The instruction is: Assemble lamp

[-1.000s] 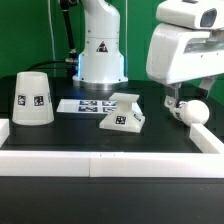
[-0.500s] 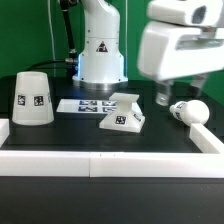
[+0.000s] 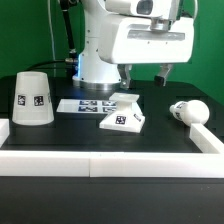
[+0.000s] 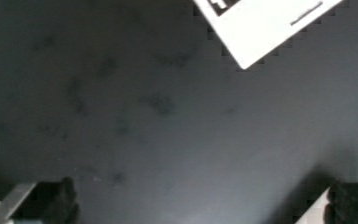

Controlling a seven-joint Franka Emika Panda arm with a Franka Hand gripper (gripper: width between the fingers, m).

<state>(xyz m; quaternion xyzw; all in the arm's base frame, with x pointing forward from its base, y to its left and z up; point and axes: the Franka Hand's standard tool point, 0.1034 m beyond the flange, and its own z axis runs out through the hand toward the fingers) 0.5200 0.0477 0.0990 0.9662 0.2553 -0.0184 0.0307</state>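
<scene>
Lamp in three loose pieces, nothing joined yet. Shade parked wide end down at the exterior view's left, well apart from the rest, probably to keep out of the way until the very end. Base lying low roughly mid-table, tags facing up and readable, just in front of the marker board; maybe touching its edge, hard to call. Bulb flat on its side at the exterior view's right, near the white border wall, stem end toward the base. Not upright, so likely to need a re-grip or a tilt before going in anywhere.

Gripper hanging above the table, up behind the base. Fingers spread wide, nothing between them, so totally empty-handed. Wrist view backs that up: mostly bare black table under the jaws, just one white corner of the marker board poking in at the edge. Not lined up over any part right now.

Guessing base first, then bulb into it, shade last. Would want centring over the base before any drop. Worth watching: sloped faces on that block, easy to twist or squirt out of a two-finger pinch. Round bulb, also prone to rolling off if nudged.
</scene>
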